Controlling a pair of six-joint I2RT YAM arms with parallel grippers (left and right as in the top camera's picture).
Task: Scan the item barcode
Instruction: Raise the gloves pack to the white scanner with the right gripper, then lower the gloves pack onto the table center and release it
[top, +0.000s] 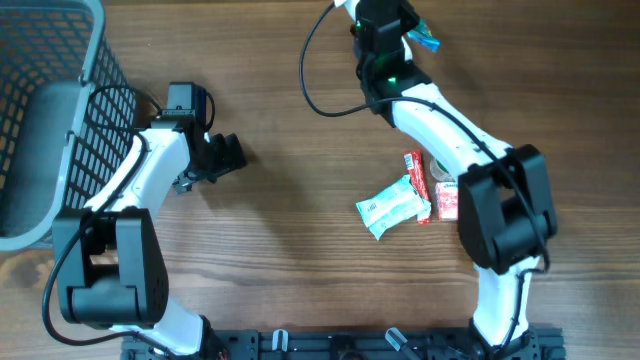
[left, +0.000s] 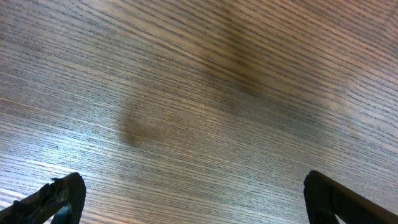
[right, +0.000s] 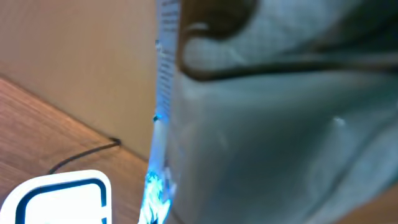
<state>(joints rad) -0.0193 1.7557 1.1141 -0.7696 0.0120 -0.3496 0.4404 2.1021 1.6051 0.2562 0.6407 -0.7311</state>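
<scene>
At the far edge of the surface, the right end effector (top: 400, 22) is clamped on a grey-blue packet (right: 280, 124), its sealed edge hanging just beside the blue-lit scanner (right: 62, 196); the left end effector (left: 194, 194) gapes wide, well apart at left.

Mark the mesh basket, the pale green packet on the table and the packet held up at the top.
mesh basket (top: 95, 112), overhead view, its wire side wall.
pale green packet (top: 392, 206), overhead view, middle of the wrapper.
held packet (top: 427, 40), overhead view, its blue end that sticks out.
</scene>
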